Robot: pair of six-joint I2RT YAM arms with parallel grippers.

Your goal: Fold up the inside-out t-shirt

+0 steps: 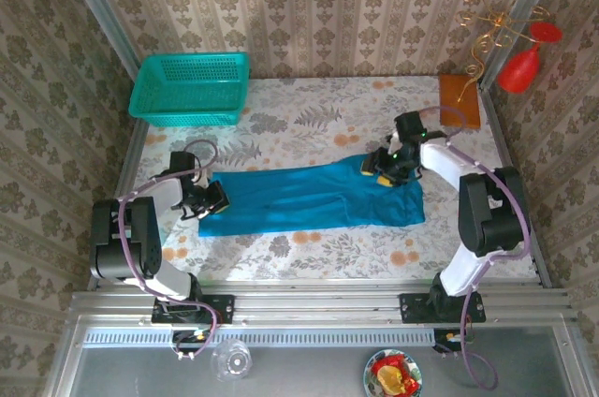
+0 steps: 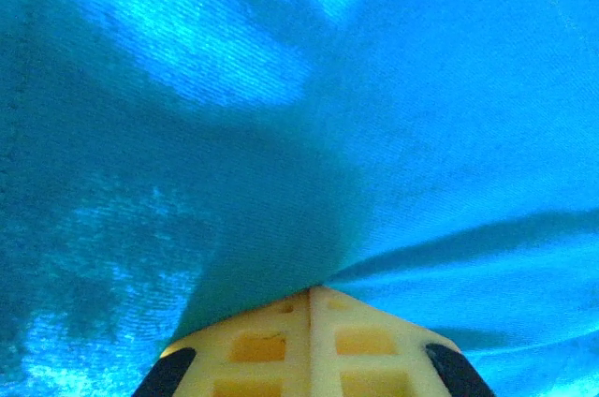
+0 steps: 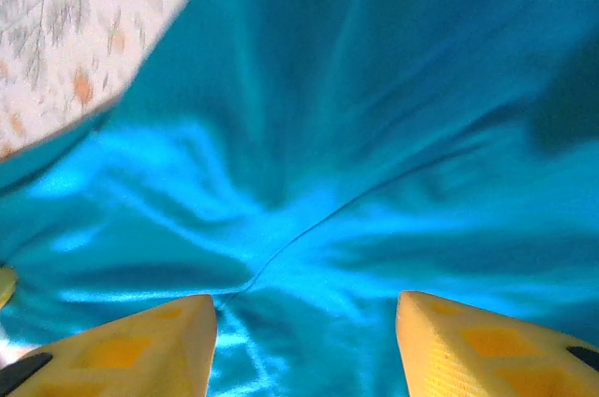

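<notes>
The t-shirt (image 1: 309, 196) lies in a long band across the table (image 1: 309, 116). The left fingers (image 2: 262, 345) are pressed together, pinching its left end. The right fingers (image 3: 140, 345) stand apart over its right end, with rumpled cloth between them.

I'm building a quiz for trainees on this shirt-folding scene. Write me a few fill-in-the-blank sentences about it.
The left tool is ___ on one end of the t-shirt.
The right tool, at the t-shirt's other end, has its fingers ___.
The basket sits at the far ___ corner of the table.
Missing words: shut; apart; left.
</notes>
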